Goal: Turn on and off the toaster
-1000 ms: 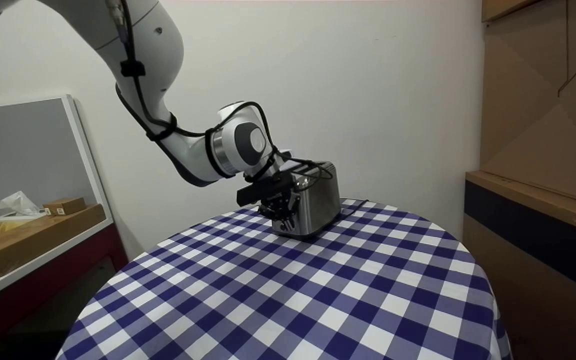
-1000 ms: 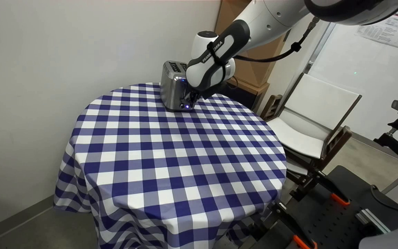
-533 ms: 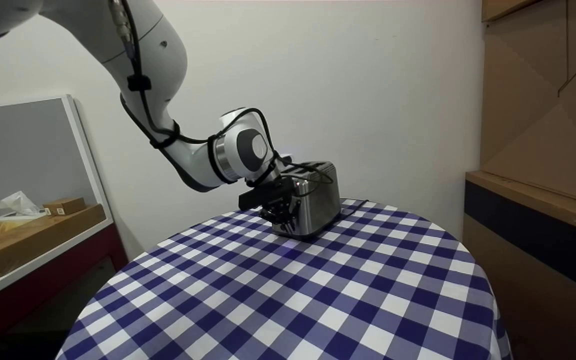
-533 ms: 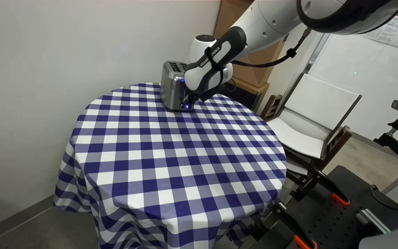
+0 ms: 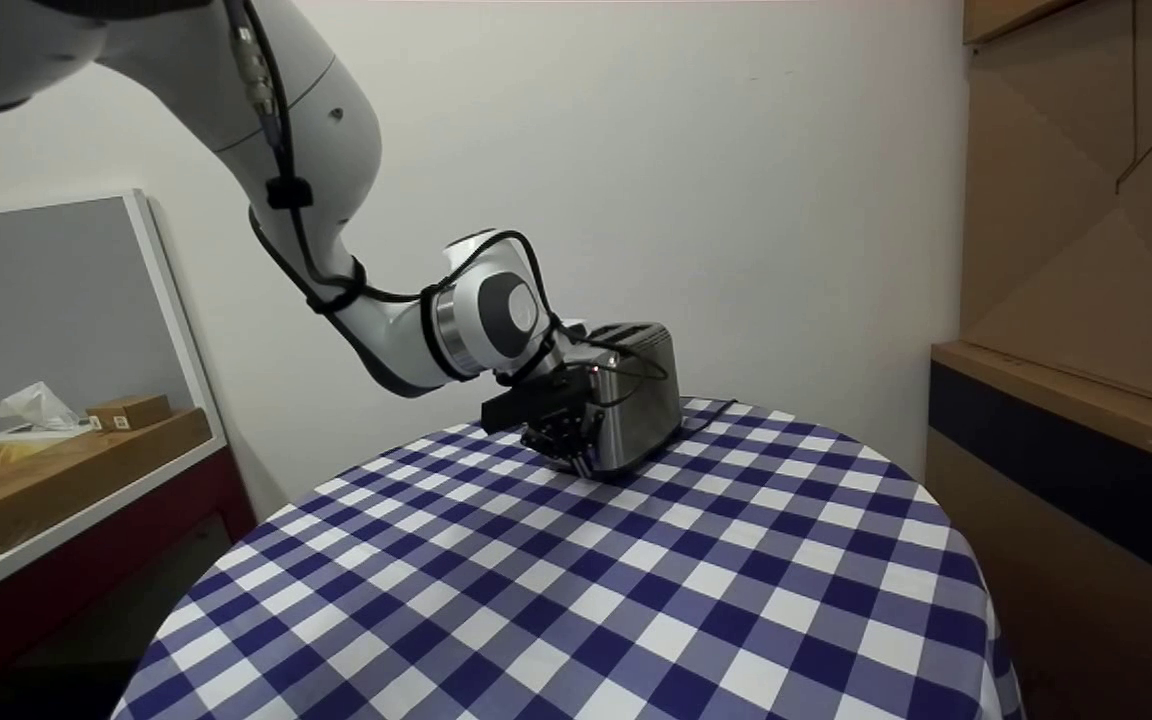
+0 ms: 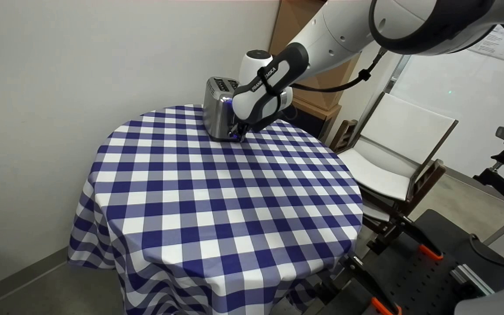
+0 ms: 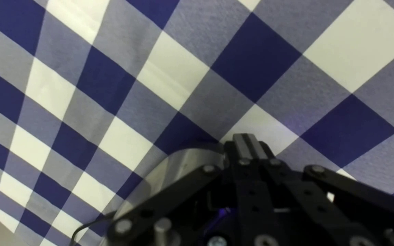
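Observation:
The silver toaster [image 5: 648,400] stands on the checked cloth near the wall. It also shows in an exterior view [image 6: 218,114] with its dark slots on top. In the wrist view only a rounded metal side of the toaster [image 7: 186,164] shows beside the fingers. My gripper [image 5: 584,466] is low at the toaster's end face, fingertips pointing down near its base. In the wrist view my gripper [image 7: 250,146] is shut, its two fingertips together with nothing seen between them. A bluish light [image 6: 233,135] glows low on the end face. The lever is hidden behind the gripper and arm.
The round table has a blue and white checked cloth [image 6: 217,192]. A wall stands close behind the toaster. A black cord [image 5: 716,415] runs from the toaster. Cardboard panels [image 5: 1086,250] stand at one side. A folding chair [image 6: 392,153] stands beyond the table.
The arm and gripper have moved down along the toaster's end face, fingertips now near its base. The lower light, bright earlier, is now partly covered. The toaster has not moved.

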Controlling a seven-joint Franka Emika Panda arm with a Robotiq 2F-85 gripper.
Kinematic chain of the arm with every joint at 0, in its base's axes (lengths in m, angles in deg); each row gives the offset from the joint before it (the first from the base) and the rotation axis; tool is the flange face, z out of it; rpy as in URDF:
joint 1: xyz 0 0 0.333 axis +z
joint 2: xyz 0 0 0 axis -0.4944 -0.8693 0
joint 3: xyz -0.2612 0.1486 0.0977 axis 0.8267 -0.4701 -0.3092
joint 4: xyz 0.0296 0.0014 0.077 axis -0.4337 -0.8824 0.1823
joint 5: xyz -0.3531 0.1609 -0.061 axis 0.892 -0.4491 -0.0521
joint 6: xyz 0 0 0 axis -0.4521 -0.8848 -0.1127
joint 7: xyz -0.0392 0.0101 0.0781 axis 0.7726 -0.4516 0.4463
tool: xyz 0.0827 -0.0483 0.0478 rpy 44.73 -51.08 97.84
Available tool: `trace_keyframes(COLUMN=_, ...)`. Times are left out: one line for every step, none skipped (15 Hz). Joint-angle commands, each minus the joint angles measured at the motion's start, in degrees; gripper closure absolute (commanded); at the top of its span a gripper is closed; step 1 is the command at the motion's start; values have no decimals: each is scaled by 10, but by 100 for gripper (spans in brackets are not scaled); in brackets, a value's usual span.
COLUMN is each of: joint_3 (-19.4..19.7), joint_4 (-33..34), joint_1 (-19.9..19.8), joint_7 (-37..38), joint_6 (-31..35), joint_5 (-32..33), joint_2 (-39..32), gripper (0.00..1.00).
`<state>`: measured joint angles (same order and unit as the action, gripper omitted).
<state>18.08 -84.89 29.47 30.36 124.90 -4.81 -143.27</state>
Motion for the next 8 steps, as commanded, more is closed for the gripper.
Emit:
trace_keyframes(joint_3=-9, joint_4=26, joint_1=-7, joint_7=-8, joint_6=1, joint_5=-4, joint_2=-17, gripper=100)
trace_keyframes(joint_3=-11, joint_4=26, joint_1=-7, joint_7=-8, joint_6=2, joint_5=-5, joint_2=-16, gripper=100)
trace_keyframes(joint_3=-13, joint_4=26, joint_1=-8, joint_7=-9, joint_6=4, joint_5=-5, joint_2=-15, gripper=100)
trace_keyframes(joint_3=-16, joint_4=27, joint_1=-8, joint_7=-11, joint_6=4, joint_5=-6, joint_2=-14, gripper=100)
trace_keyframes(joint_3=-18, joint_4=27, joint_1=-9, joint_7=-12, joint_6=6, joint_5=-6, joint_2=-13, gripper=100)
trace_keyframes(joint_3=-21, joint_4=27, joint_1=-10, joint_7=-13, joint_6=10, joint_5=-7, joint_2=-12, gripper=100)
trace_keyframes(joint_3=-23, joint_4=28, joint_1=-11, joint_7=-15, joint_6=15, joint_5=-6, joint_2=-11, gripper=100)
trace_keyframes(joint_3=-25, joint_4=28, joint_1=-11, joint_7=-16, joint_6=19, joint_5=-6, joint_2=-10, gripper=100)
